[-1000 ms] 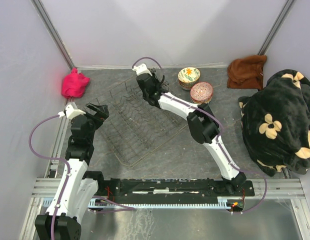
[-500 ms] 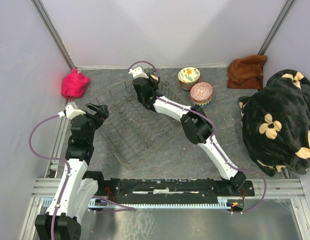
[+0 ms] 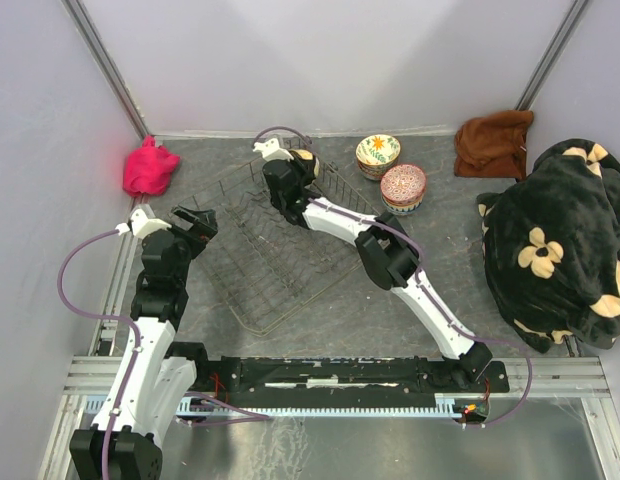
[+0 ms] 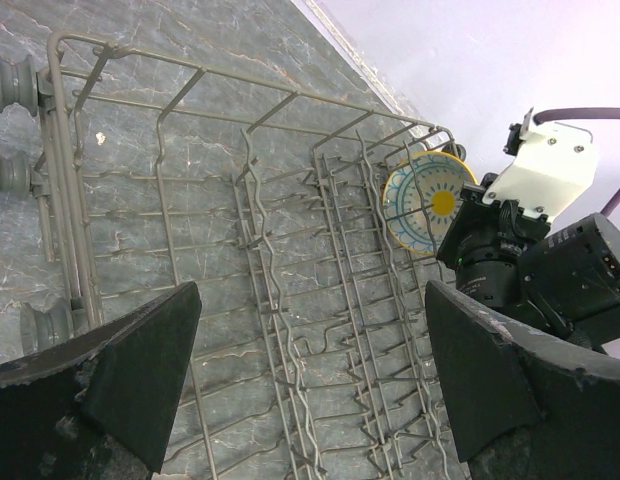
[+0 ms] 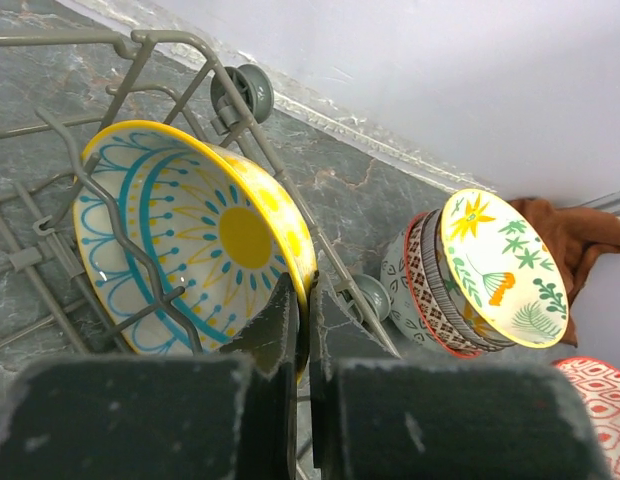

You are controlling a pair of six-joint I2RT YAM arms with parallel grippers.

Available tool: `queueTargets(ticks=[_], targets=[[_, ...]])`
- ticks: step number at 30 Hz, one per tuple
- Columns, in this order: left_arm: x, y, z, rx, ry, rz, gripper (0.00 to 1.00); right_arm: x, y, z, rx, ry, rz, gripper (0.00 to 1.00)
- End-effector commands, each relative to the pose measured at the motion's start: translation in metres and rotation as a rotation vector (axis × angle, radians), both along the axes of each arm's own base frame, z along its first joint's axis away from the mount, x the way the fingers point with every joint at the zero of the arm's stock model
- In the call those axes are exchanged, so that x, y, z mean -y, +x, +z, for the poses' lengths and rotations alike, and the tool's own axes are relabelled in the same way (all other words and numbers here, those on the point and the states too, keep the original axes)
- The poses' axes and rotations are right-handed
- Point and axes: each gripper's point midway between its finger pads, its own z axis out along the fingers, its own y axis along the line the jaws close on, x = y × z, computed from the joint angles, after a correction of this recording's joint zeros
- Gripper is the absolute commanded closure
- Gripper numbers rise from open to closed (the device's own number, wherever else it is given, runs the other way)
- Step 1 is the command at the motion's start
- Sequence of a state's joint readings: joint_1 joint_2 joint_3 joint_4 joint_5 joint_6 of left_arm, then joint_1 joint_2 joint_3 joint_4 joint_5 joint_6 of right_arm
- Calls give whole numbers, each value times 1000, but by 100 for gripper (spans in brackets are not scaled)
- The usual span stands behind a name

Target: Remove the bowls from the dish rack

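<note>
At the far corner of the dish rack (image 3: 252, 272), we find the yellow bowl (image 3: 307, 157) standing on edge among the tines, close against the rack's outer rail. Our right gripper (image 3: 296, 168) is pinched on that bowl's rim. The right wrist view shows its fingers (image 5: 280, 330) pressed together on either side of the yellow edge. A bent wire tine crosses the bowl's face, and the corner rail with a small grey wheel (image 5: 252, 92) runs just behind it.

Past that rail, a stack of bowls (image 3: 378, 155) with a floral inside stands on the tabletop (image 3: 390, 290) near the rack. A red-patterned stack (image 3: 403, 186) sits just beside it. Bare grey tabletop lies between the rack's right side and the black floral blanket (image 3: 560, 245). A brown cloth (image 3: 495, 143) rests in the far right corner and a pink cloth (image 3: 150, 168) in the far left one, both apart from the rack.

Our left gripper (image 3: 197, 218) hovers over the rack's left edge with its fingers (image 4: 120, 370) spread wide, touching no wire that we can see.

The yellow bowl is small and round, yellow on the outside. Its white inside carries blue arcs and dotted blue rays around a solid yellow disc at the centre.
</note>
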State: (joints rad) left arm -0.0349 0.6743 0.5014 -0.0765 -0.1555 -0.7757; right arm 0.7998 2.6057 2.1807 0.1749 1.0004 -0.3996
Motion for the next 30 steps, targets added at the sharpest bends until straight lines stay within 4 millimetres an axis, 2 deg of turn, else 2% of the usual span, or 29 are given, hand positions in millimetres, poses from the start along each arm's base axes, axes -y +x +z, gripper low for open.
queueTargets(ticks=[1, 18, 28, 30], targets=[[-4, 4, 22, 55, 47, 7, 1, -9, 2, 24, 110, 49, -25, 99], [-6, 4, 22, 52, 54, 15, 1, -20, -20, 75, 274, 2, -58, 99], [-7, 3, 22, 49, 55, 18, 1, -15, -29, 97, 308, 1, -67, 99], [-7, 2, 23, 50, 59, 21, 1, -12, -32, 107, 319, 6, -73, 99]])
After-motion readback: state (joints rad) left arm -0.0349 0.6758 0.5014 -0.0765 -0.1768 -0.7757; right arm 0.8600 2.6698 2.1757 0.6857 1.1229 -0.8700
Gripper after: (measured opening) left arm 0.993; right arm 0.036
